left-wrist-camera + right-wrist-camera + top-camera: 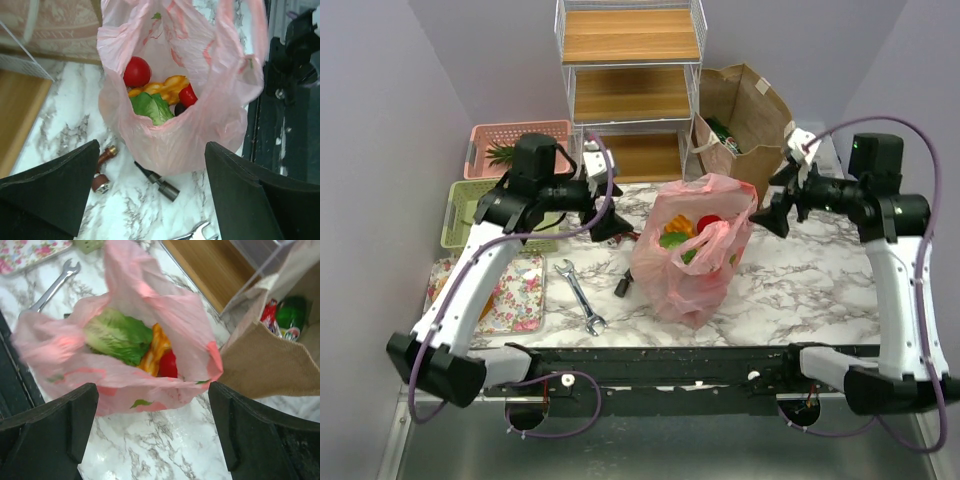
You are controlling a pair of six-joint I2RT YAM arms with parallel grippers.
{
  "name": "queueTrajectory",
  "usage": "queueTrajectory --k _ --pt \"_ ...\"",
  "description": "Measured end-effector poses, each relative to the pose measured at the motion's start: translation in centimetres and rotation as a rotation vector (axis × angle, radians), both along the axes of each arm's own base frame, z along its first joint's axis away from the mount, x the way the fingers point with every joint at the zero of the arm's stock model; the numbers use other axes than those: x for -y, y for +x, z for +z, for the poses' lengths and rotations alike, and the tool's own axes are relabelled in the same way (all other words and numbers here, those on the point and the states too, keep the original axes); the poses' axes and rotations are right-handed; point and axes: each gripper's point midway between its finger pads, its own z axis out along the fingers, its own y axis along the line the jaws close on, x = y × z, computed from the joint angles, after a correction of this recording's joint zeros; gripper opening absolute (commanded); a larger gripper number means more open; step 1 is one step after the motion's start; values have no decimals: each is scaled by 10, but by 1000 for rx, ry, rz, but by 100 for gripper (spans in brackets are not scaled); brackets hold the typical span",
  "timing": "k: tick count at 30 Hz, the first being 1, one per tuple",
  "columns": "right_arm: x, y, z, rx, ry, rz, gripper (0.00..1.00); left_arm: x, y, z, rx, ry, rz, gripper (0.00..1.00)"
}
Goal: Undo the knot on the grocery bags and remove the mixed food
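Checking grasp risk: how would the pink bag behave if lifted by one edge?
Probably floppy: the pink bag is thin, crinkled film sagging around its contents. Pushed, it would likely slump, and its open mouth could let the lettuce spill.

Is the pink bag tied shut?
No, the pink bag gapes open at the top, with lettuce and a red round vegetable showing inside.

Left gripper (611, 226) and right gripper (766, 216) both aloft midway between near and far edges, jaws wide, empty, tips inward.
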Motion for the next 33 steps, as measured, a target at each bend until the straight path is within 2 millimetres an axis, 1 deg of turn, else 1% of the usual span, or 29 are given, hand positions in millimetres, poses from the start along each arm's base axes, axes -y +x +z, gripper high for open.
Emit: queueTrajectory --k 1,2,3,5,7,9,10,13,15,16,17,20,22,23,24,25,26,27,28,29,30,31,33 --pt "-2 -13 7 42 -12 36 100 -6 -9 6 50 4 -15 91" --pt "-3 -25 10 76 -24 72 100 -7 -14 9 74 7 -28 93" --pt "-5 -36 10 102 -37 108 100 -10 -23 13 119 10 -57 93" --pt "-8 -54 4 135 -57 176 100 -10 -37 10 162 20 -117 96" --pt "-14 -65 -12 135 -74 247 100 -5 -47 -2 180 42 -177 96" --pt "-20 -71 -34 110 -87 310 100 6 -57 -15 180 63 -240 96" --pt "-24 -74 -46 92 -93 341 100 15 -66 -26 177 76 -291 96" --pt "-47 -87 -82 28 -109 455 100 31 -82 -41 159 89 -371 96" --pt "-61 -93 -96 26 -128 516 100 35 -84 -45 155 91 -387 97" --pt "-68 -92 -100 41 -138 534 100 37 -82 -45 159 91 -387 97" --pt "-73 -96 -100 45 -138 559 100 38 -81 -46 160 92 -386 97" --pt "-84 -90 -103 101 -156 582 100 42 -76 -49 170 102 -379 98" --pt "-88 -90 -113 119 -170 600 100 45 -73 -50 186 107 -376 99" --pt "-89 -90 -122 120 -180 606 97 49 -73 -51 195 112 -381 99" --pt "-90 -93 -134 114 -190 614 86 52 -73 -53 202 116 -387 99" --pt "-91 -97 -150 105 -203 620 76 57 -74 -57 199 124 -400 99" --pt "-91 -100 -161 98 -215 624 68 60 -75 -60 196 131 -406 99" --pt "-90 -102 -172 91 -224 615 57 66 -75 -64 192 141 -417 99" --pt "-90 -102 -181 85 -233 605 50 71 -74 -69 189 148 -426 98" --pt "-90 -101 -184 85 -238 587 41 77 -71 -76 180 162 -433 98" --pt "-89 -97 -184 90 -242 567 32 81 -69 -83 174 173 -439 98" --pt "-90 -91 -179 110 -241 545 23 85 -67 -89 166 181 -446 99" --pt "-92 -82 -164 154 -234 505 13 89 -63 -101 149 200 -453 99"
